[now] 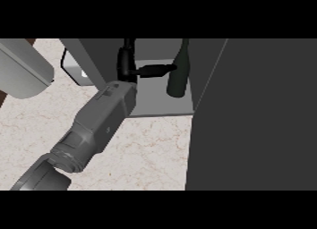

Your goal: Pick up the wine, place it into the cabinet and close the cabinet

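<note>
**Wine bottle set inside the cabinet; release and door-closing pending**

The wine bottle (177, 71) stands upright on the cabinet (162, 107) floor, just beyond the fingers (154, 69) of the left hand (130, 62), which reach toward its body; whether they clasp it cannot be told. Judged next: withdraw, then swing the dark door (260, 116), right of the fingers, shut. The forearm occupies the opening. The bench (141, 152) lies nearer; the right hand is unseen.

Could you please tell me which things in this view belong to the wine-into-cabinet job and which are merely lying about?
Job: wine bottle, standing inside the cabinet; open cabinet door; hand beside the bottle.

Lying about: grey rounded object at upper left; marble counter.
</note>
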You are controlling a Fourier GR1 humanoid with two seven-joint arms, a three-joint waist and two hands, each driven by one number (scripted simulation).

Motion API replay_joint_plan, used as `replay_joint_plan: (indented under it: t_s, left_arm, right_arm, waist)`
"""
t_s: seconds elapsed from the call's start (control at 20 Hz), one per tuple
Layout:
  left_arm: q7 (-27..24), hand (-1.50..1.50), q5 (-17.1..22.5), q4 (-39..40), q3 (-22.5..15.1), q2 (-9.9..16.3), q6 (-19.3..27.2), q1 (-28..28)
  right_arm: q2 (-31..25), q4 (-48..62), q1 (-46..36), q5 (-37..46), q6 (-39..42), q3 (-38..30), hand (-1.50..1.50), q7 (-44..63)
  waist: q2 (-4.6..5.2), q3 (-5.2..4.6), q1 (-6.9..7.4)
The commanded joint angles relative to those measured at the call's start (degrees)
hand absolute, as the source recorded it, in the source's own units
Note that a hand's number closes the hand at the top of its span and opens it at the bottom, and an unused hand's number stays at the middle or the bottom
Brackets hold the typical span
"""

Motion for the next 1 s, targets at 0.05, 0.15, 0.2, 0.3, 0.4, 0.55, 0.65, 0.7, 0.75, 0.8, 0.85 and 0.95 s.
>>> replay_joint_plan:
  t_s: [0.05, 0.15, 0.2, 0.3, 0.4, 0.55, 0.65, 0.7, 0.75, 0.8, 0.85, 0.95]
  left_arm:
    - [-1.06, -1.5, -0.8, -5.34, 0.18, 0.41, -1.75, 2.55]
    - [0.7, -1.5, -1.1, -7.57, -0.35, 2.24, -3.35, 3.69]
    - [1.55, -1.5, -1.17, -9.9, -0.7, 0.55, -1.63, 4.24]
    - [-2.45, -1.5, -1.34, -12.26, -0.56, -0.46, -2.12, 9.14]
    - [1.88, -1.5, -1.37, -16.77, -0.9, 0.42, -0.88, 8.36]
    - [0.92, -1.5, -3.09, -21.99, -3.06, -0.98, 0.85, 12.22]
    - [3.0, -1.5, -2.73, -26.39, -4.17, 0.33, -0.79, 17.28]
    - [4.82, -1.5, -3.33, -29.74, -4.89, -0.21, 2.01, 17.0]
    - [6.41, -1.5, -3.88, -32.25, -6.16, 1.63, 0.32, 18.51]
    - [5.85, -1.5, -3.83, -33.52, -6.16, 0.69, 1.69, 20.38]
    - [5.91, -1.5, -4.21, -35.64, -6.38, 1.62, 0.88, 21.95]
    - [7.52, -1.5, -3.68, -41.66, -7.0, 2.91, 0.3, 25.01]
  right_arm:
    - [-1.33, -9.5, -0.3, -4.86, -1.14, -2.81, -1.5, 6.38]
    - [0.14, -11.54, 0.38, -2.32, -3.33, 0.04, -1.5, 8.09]
    - [-1.49, -11.74, 2.14, -3.79, -1.81, -2.21, -1.5, 6.91]
    - [0.23, -11.56, 2.88, 0.33, -2.96, 2.26, -1.5, 5.78]
    - [-1.26, -11.36, 1.12, -3.4, -2.31, -1.18, -1.5, 7.35]
    - [-1.39, -13.4, 1.99, -3.02, -3.01, -0.79, -1.5, 8.52]
    - [-0.16, -12.0, -1.65, -1.17, -4.67, 0.99, -1.5, 10.03]
    - [-0.29, -12.0, 1.71, -0.27, -3.93, 1.5, -1.5, 7.01]
    - [-0.95, -11.78, -1.86, -1.75, -4.47, -0.55, -1.5, 9.85]
    - [-0.77, -14.16, 1.02, -0.81, -5.01, 2.43, -1.5, 11.11]
    - [-1.15, -12.02, 0.56, -2.19, -3.73, 0.13, -1.5, 7.62]
    - [-1.46, -12.05, -0.93, -1.61, -4.42, -0.73, -1.5, 8.84]
  waist:
    - [-0.66, -0.02, 2.09]
    - [-1.01, -0.05, 2.51]
    - [-1.2, 0.0, 2.67]
    - [-1.1, -0.04, 2.46]
    - [-1.13, -0.01, 2.92]
    - [-1.26, -0.01, 2.76]
    - [-1.37, -0.08, 3.84]
    - [-1.43, -0.01, 3.23]
    - [-1.34, -0.03, 3.73]
    - [-1.38, -0.05, 3.18]
    - [-1.11, 0.0, 2.9]
    - [-1.16, -0.02, 3.23]
